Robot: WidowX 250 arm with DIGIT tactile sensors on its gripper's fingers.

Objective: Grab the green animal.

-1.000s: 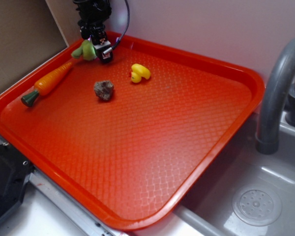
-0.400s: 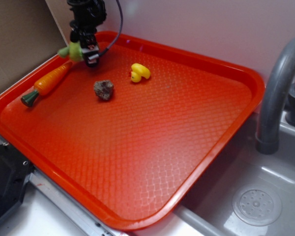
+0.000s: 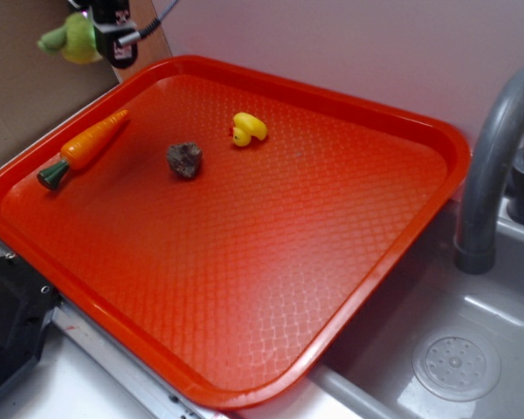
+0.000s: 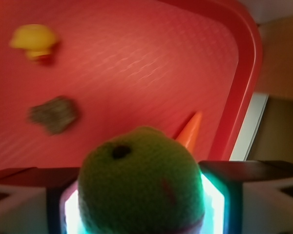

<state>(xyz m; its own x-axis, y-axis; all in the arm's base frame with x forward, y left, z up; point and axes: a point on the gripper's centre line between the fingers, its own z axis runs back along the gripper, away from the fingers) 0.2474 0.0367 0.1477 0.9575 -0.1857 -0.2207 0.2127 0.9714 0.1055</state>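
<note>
The green animal (image 3: 73, 38), a fuzzy yellow-green plush, hangs in the air above the tray's far left corner, held in my gripper (image 3: 100, 39). In the wrist view the green animal (image 4: 141, 180) fills the space between the two glowing fingers (image 4: 217, 200), with a dark eye and a red mouth mark facing the camera. My gripper (image 4: 141, 204) is shut on it. Only the lower tip of the gripper shows in the exterior view; the arm runs out of the top edge.
An orange-red tray (image 3: 393, 113) holds an orange carrot (image 3: 86, 147) at the left, a brownish rock-like lump (image 3: 184, 160) and a yellow rubber duck (image 3: 248, 128). A grey faucet (image 3: 489, 166) and a sink (image 3: 458, 362) lie to the right. A brown board (image 3: 26, 96) stands at the back left.
My gripper has risen and moved left, carrying the green animal from just above the tray's far left area up over the tray's rim.
</note>
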